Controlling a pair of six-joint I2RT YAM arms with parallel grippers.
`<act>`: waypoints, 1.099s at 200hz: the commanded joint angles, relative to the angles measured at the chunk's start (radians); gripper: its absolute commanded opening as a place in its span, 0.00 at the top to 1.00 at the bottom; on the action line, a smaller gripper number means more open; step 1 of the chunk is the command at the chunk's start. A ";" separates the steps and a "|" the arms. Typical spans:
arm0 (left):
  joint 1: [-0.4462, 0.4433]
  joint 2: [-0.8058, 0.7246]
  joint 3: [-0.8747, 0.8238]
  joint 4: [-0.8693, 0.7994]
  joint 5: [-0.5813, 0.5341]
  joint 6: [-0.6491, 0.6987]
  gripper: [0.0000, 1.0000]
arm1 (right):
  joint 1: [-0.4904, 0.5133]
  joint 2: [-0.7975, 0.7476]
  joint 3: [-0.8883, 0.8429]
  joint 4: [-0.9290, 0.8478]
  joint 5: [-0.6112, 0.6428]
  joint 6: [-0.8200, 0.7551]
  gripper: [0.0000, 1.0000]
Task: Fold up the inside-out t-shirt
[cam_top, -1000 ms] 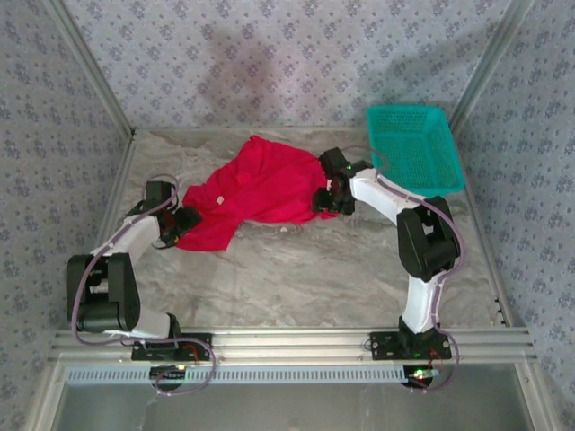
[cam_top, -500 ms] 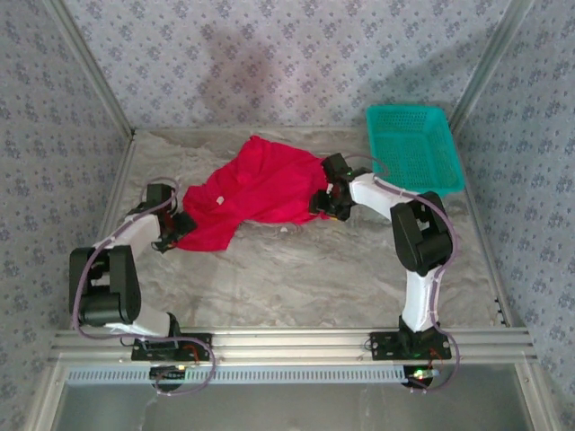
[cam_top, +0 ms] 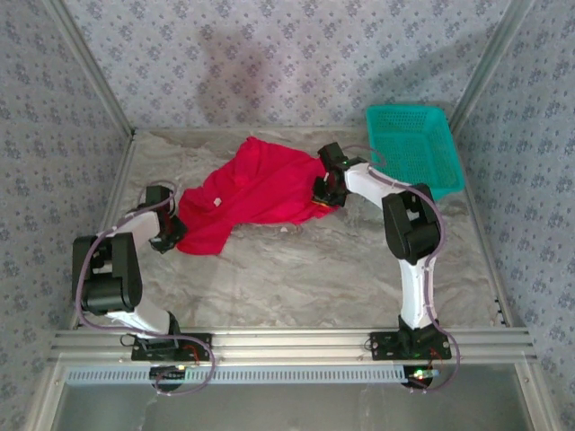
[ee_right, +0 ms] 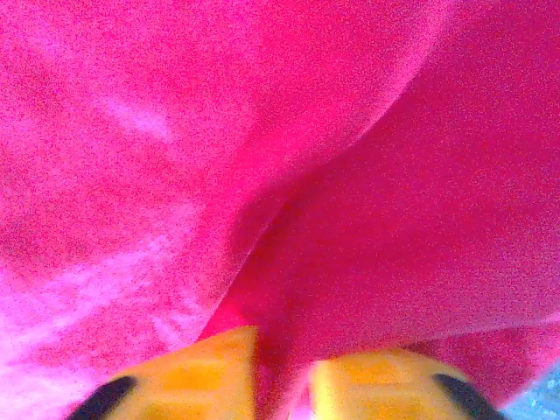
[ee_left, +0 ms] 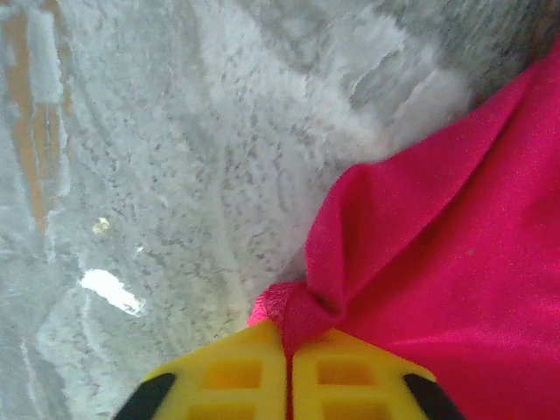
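My left pincer (ee_left: 287, 339) is pinched shut on a fold at the edge of the shirt (cam_top: 256, 190), and the cloth spreads to its right. My right pincer (ee_right: 282, 350) is clamped on cloth too, with the shirt bunched ahead and to its left.

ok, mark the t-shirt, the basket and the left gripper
t-shirt (cam_top: 260, 189), top view, middle of the red cloth.
basket (cam_top: 415, 148), top view, bare mesh floor.
left gripper (ee_left: 287, 334), left wrist view, between the yellow fingertips clamped on cloth.
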 commanded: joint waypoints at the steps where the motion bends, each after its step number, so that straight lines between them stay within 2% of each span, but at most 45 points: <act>1: -0.005 -0.001 0.029 -0.006 0.055 -0.005 1.00 | -0.007 -0.001 0.057 -0.099 0.039 -0.012 0.94; 9: -0.003 -0.023 0.042 -0.028 0.055 -0.005 1.00 | -0.005 -0.017 0.070 -0.127 0.047 -0.022 1.00; 41: 0.000 -0.154 0.141 -0.141 0.061 -0.014 1.00 | 0.004 -0.120 0.130 -0.240 0.062 -0.088 1.00; 90: 0.027 -0.361 0.451 -0.310 0.062 -0.021 1.00 | 0.016 -0.323 0.297 -0.368 0.050 -0.111 1.00; 126: 0.038 -0.430 0.654 -0.351 0.060 -0.015 1.00 | 0.013 -0.446 0.375 -0.349 -0.016 -0.107 1.00; 179: 0.077 -0.439 0.938 -0.442 0.064 0.025 1.00 | 0.004 -0.625 0.398 -0.229 -0.044 -0.095 1.00; 220: 0.078 -0.475 1.114 -0.460 0.103 0.045 1.00 | 0.030 -0.723 0.420 -0.136 -0.161 -0.055 1.00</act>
